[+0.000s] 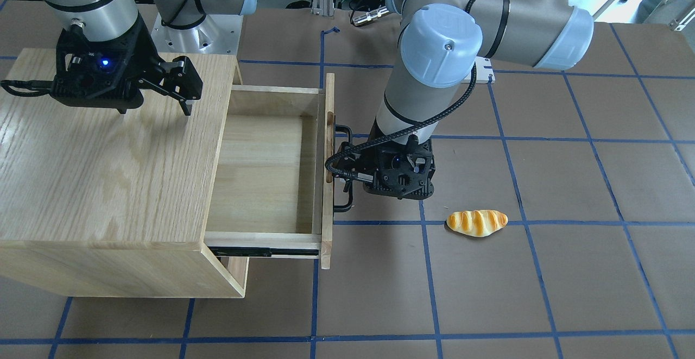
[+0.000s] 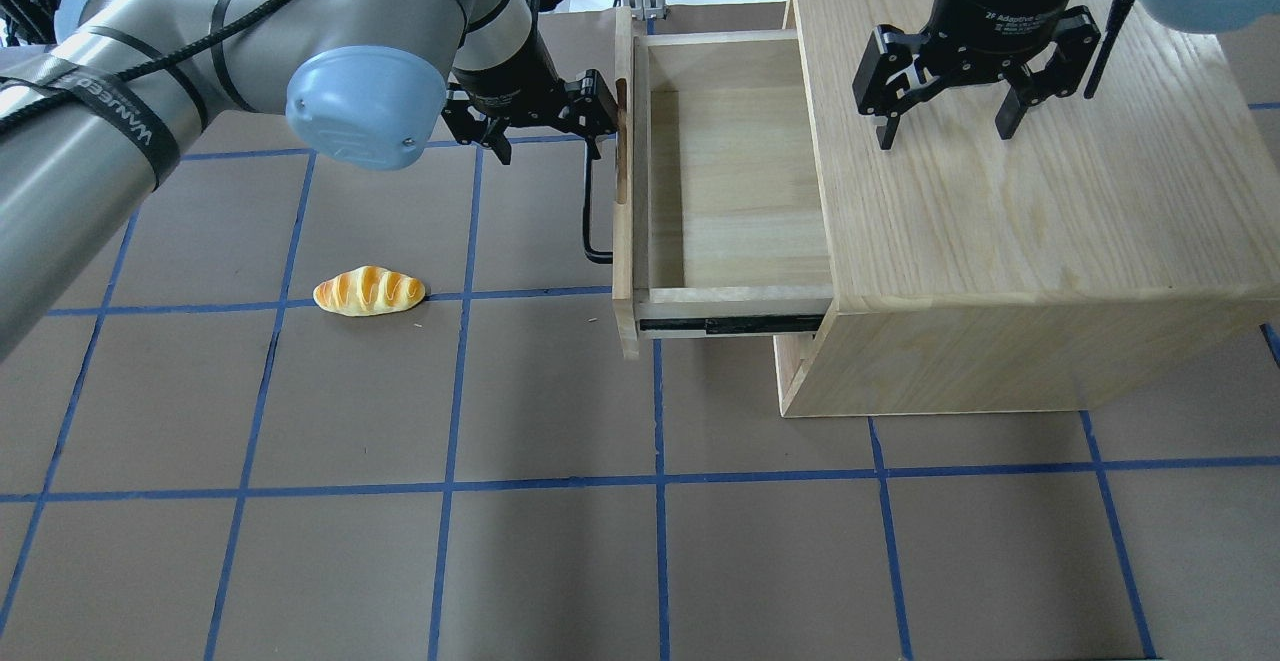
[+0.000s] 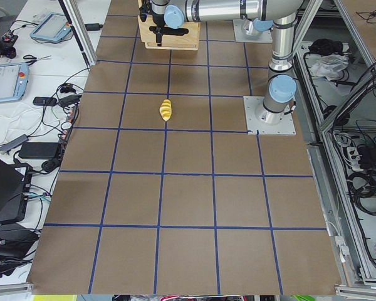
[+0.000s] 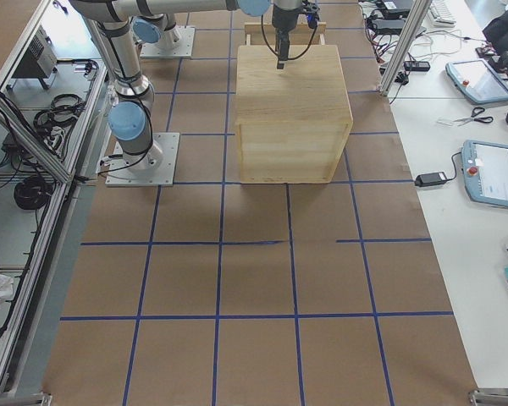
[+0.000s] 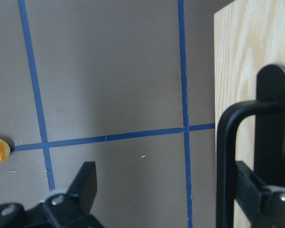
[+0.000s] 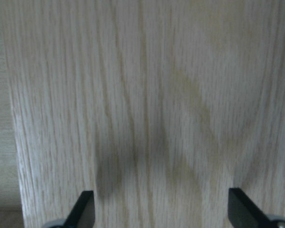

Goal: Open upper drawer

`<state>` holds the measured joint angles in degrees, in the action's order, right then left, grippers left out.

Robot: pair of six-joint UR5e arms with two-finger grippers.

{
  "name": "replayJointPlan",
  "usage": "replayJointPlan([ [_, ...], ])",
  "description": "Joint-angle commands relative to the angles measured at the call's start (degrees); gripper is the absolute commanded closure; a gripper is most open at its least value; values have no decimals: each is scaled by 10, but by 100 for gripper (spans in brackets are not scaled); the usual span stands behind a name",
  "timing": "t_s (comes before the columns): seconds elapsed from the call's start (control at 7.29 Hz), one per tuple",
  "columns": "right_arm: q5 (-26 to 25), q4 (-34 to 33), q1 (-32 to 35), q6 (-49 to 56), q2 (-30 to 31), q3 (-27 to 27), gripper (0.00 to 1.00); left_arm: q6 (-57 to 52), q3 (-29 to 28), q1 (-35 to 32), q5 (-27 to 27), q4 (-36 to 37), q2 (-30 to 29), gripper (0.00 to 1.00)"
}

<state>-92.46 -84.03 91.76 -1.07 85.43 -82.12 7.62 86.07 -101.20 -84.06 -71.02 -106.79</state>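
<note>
Front-facing view: the drawer [image 1: 260, 174] stands well out of the cabinet [image 1: 108, 152]. Its light-wood box is open to the top, its pale front panel stands on edge at the outer end, and a black rail [image 1: 260, 251] is bared along one side. The left gripper [image 1: 347, 181] is at the black bar handle [image 1: 341, 131], on the far side of the front panel from the cabinet. The table [image 1: 543, 294] runs on wide past it; bread [image 1: 476, 222] lies there, well apart from the cabinet. The right gripper [image 1: 157, 104] hangs over the cabinet top, near the edge above the drawer.

Overhead view: the left gripper's fingers are spread beside the handle's far end, not pinching it. The right gripper's fingers are spread too, pointing down at the cabinet top. The drawer's inner end is under that top, and the rest of the box is bare inside.

Left side view: cabinet and drawer are small at the far end of the table, with the bread between them and the camera.

Right side view: the cabinet's back faces the camera; the right gripper shows above its top.

Left wrist view: the handle's bar rises between two spread fingers [image 5: 85, 183] — close to the one nearest the oak-grain panel.

Right wrist view: both fingertips [image 6: 83, 209] are wide apart over oak grain, and their soft shadows fall on the top.
</note>
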Motion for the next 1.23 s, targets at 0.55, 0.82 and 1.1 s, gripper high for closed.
replayJointPlan([
  [0.55, 0, 0, 0, 0, 0, 0, 0, -14, -2, 3, -1, -17, 15, 0],
  [0.82, 0, 0, 0, -1, 0, -1, 0, -14, -19, 20, -1, -72, 42, 0],
  [1.1, 0, 0, 0, 0, 0, 0, 0, -15, -40, 58, -3, -106, 68, 0],
])
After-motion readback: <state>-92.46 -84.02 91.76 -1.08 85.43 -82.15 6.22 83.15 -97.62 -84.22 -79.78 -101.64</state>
